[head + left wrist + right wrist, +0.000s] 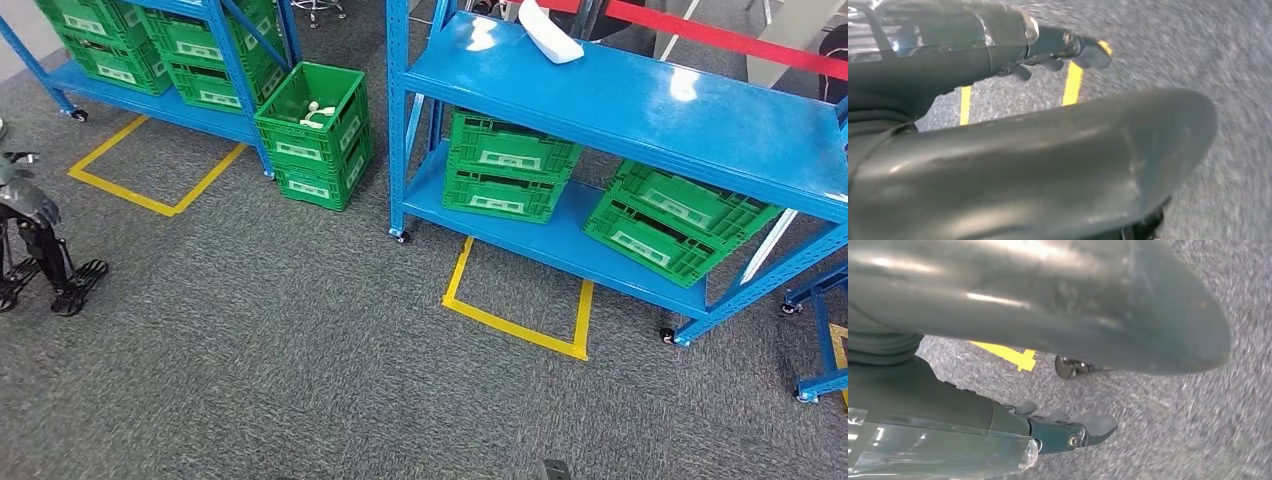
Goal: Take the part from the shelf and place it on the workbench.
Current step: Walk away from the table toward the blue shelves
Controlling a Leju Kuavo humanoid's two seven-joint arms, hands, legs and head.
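Head view, part: white part (549,33) lies on the top board of the blue shelf (640,100), near its far left end; well apart from both hands
Head view, crates: green crates (510,165) sit on the lower board, contents hidden; an open crate (312,108) on the carpet between the two racks holds small white pieces (318,114)
Left wrist view: left hand (1048,47) hangs over grey carpet (1228,60) with yellow tape (1072,82); fingers lie straight and loose, holding nothing
Right wrist view: right hand (1058,430) over carpet; fingers extended, nothing in them; a dark caster (1070,366) just beyond
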